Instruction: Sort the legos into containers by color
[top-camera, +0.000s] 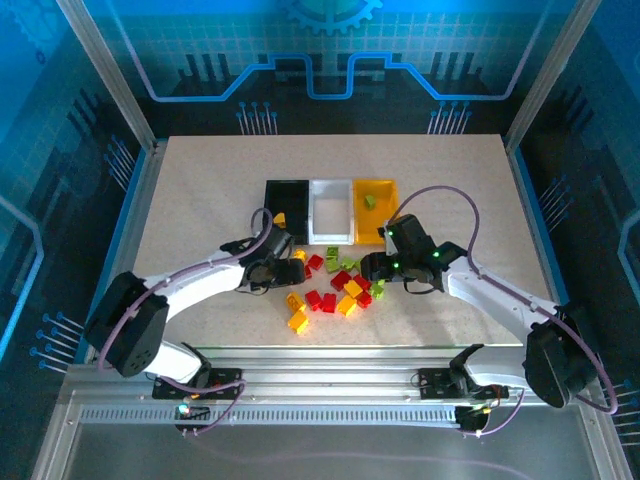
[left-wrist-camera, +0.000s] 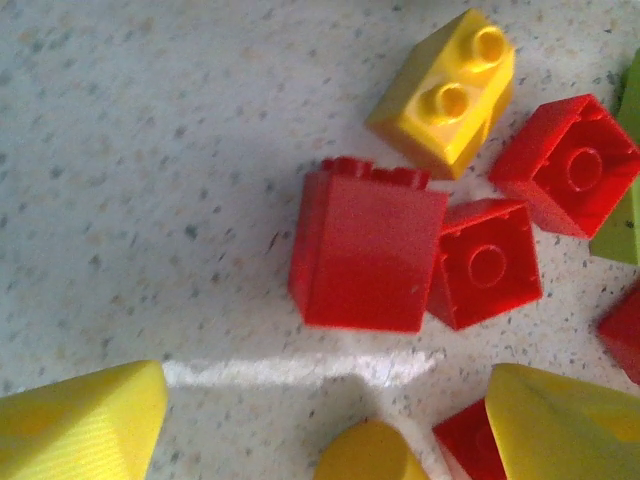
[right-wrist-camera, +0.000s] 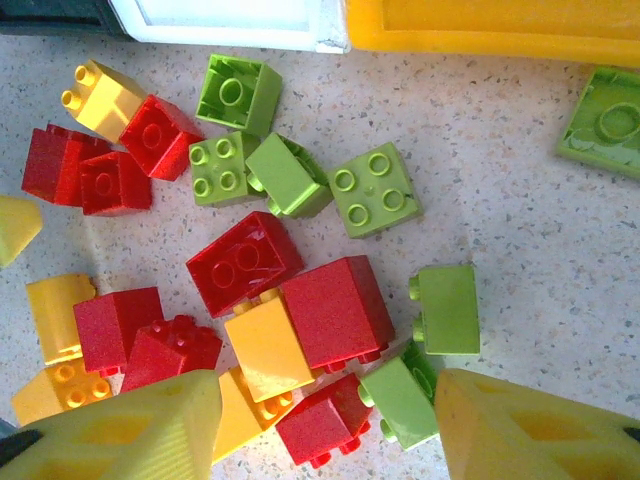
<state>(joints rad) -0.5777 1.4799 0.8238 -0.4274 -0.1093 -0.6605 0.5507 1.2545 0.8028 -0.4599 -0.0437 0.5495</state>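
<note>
The legos lie in a loose heap on the speckled table, just in front of three bins in a row: black bin, white bin, yellow bin. One lime brick sits in the yellow bin. There's a yellow-orange speck in the black one, too small to name.

The left gripper hangs low at the heap's left edge, fingers spread wide with bare table between them and a tipped red brick just beyond. A rounded yellow shape is cut off by the frame's bottom edge, so I can't name it.

The right gripper is over the heap's right side, fingers apart, straddling a studded red brick and a lime-green brick. I can't tell whether the pads touch either.
</note>
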